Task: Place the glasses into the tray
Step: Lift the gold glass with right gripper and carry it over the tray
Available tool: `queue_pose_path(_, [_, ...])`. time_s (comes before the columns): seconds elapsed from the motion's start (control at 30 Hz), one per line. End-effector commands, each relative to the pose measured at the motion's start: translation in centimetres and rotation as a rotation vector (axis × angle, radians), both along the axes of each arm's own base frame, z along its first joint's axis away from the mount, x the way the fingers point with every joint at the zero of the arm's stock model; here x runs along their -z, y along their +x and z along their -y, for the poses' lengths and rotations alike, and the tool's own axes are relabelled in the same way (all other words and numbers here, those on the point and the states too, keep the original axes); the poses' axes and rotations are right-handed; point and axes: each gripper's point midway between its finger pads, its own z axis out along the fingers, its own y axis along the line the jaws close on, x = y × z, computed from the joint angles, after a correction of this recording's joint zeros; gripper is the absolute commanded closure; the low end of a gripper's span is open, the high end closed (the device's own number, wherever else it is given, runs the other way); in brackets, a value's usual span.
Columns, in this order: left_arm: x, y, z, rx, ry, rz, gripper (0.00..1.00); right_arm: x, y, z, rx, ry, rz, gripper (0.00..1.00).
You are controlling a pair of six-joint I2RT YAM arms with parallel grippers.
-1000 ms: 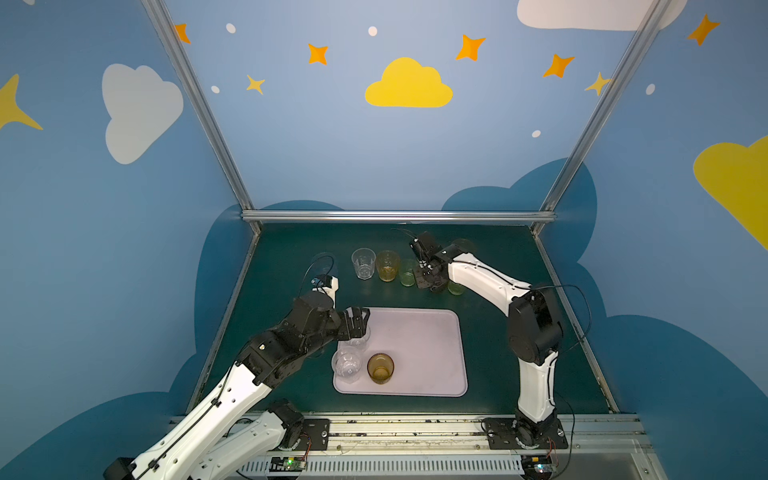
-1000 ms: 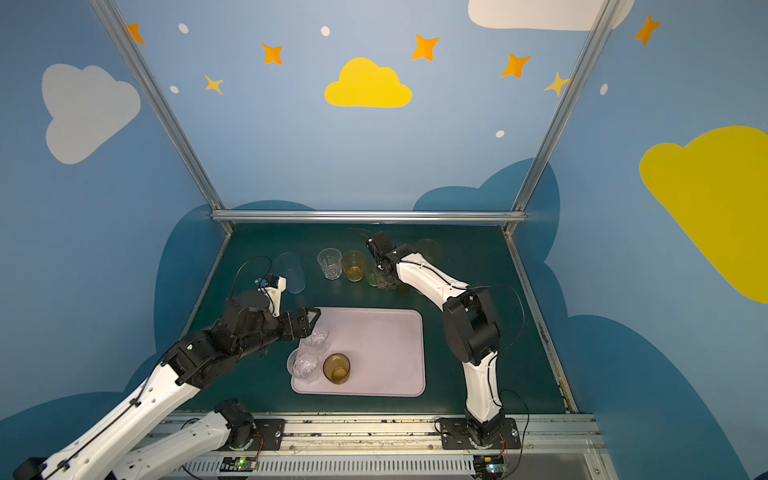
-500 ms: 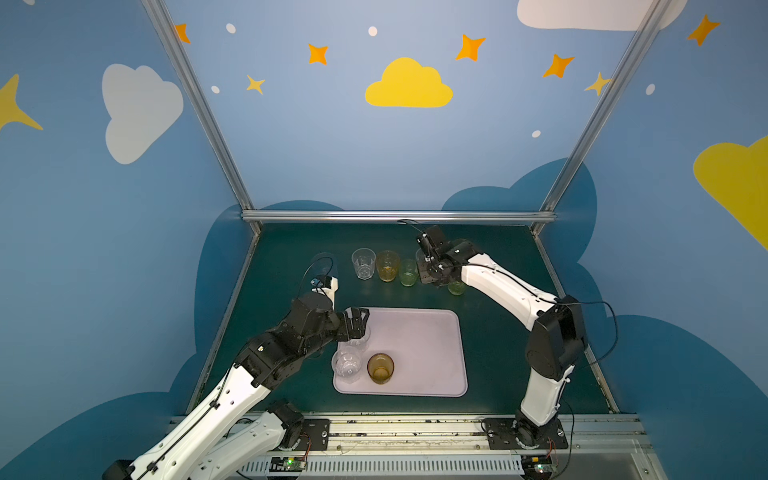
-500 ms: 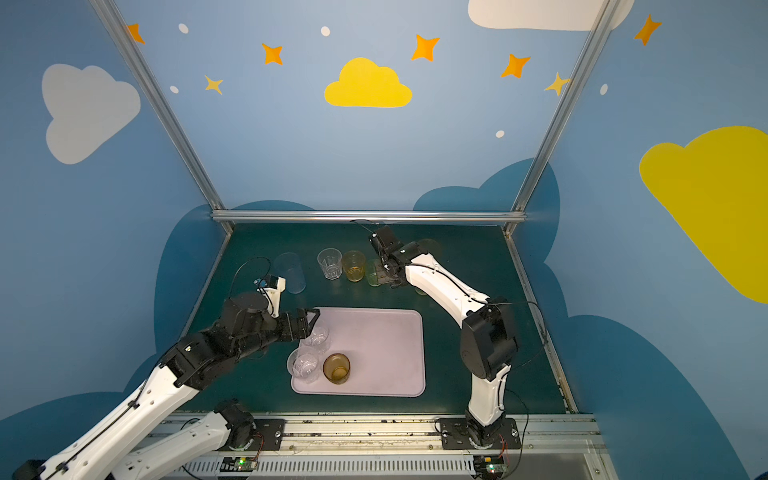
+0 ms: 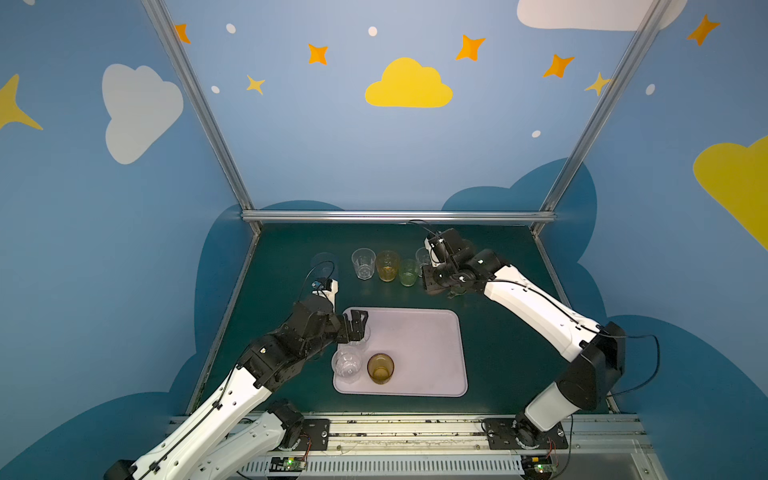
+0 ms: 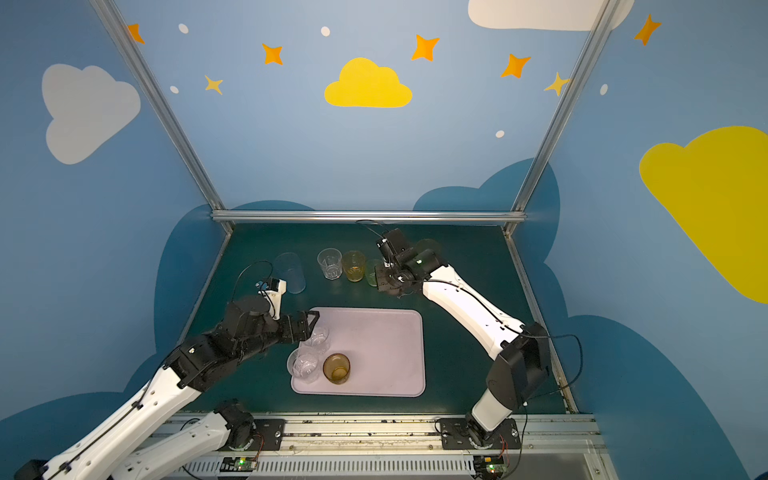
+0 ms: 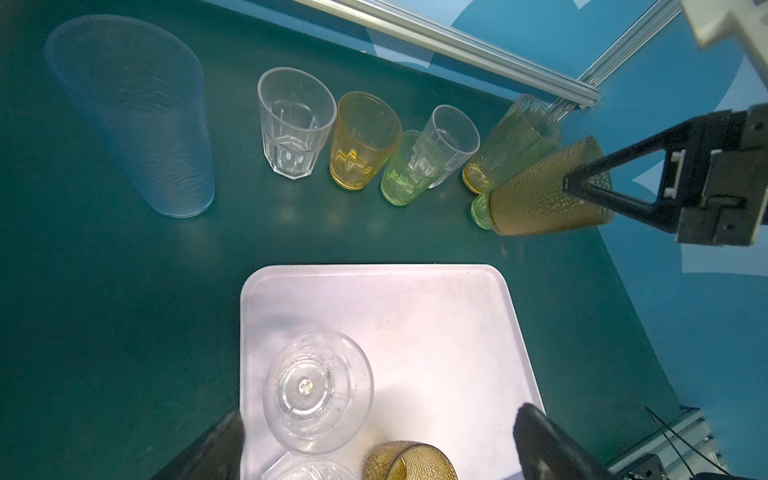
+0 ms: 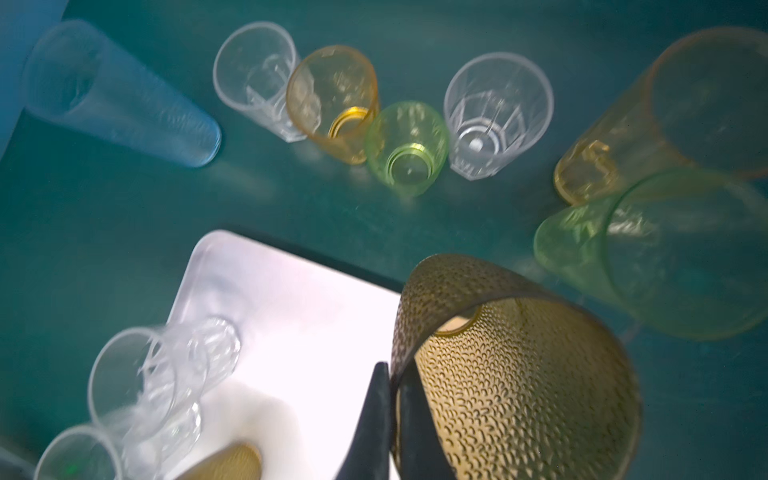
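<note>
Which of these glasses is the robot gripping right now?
The brown dimpled glass, tilted and pinched at its rim by the right tool. Its brown twin stands free in the tray.

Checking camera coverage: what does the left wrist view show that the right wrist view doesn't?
Left wrist only: the left gripper, open, flanking a clear glass on the tray, plus the metal rail. Right wrist only: the brown glass's inside, one finger of the right gripper within its rim. Both: the tray, the held brown glass, the pale blue glass, orange glass and green glass.
</note>
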Motion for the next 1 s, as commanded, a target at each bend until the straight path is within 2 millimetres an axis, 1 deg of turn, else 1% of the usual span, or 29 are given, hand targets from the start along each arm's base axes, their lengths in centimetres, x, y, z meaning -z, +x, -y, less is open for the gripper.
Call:
queue_pose_path(0.0, [-0.7, 0.7, 0.0, -0.006, 0.000, 0.055, 0.00, -1.0, -1.8, -0.2, -0.019, 0.057, -0.017, 1.00])
queue_pose_path(0.13, [-0.7, 0.9, -0.3, -0.011, 0.024, 0.067, 0.00, -1.3, -3.3, 0.4, -0.018, 0.072, -0.025, 1.00])
queue_pose_path(0.23, [-0.6, 0.9, -0.1, -0.004, 0.015, 0.068, 0.00, -1.7, -4.1, 0.6, -0.014, 0.089, -0.023, 1.00])
queue_pose_path(0.43, [-0.2, 0.9, -0.2, -0.009, 0.018, 0.061, 0.00, -2.5, -5.6, 0.1, -0.032, 0.117, -0.035, 1.00])
queue_pose_path(0.63, [0.1, 0.9, -0.2, -0.014, 0.014, 0.061, 0.00, -2.6, -7.1, -0.5, -0.051, 0.123, -0.042, 1.00])
queue_pose_path(0.77, [0.2, 0.8, -0.2, -0.017, 0.006, 0.049, 0.00, -2.5, -7.6, -1.0, -0.051, 0.124, -0.028, 1.00])
queue_pose_path(0.97, [0.5, 0.5, 0.2, -0.004, -0.013, 0.030, 0.00, -2.2, -8.4, -2.8, -0.084, 0.128, -0.026, 1.00])
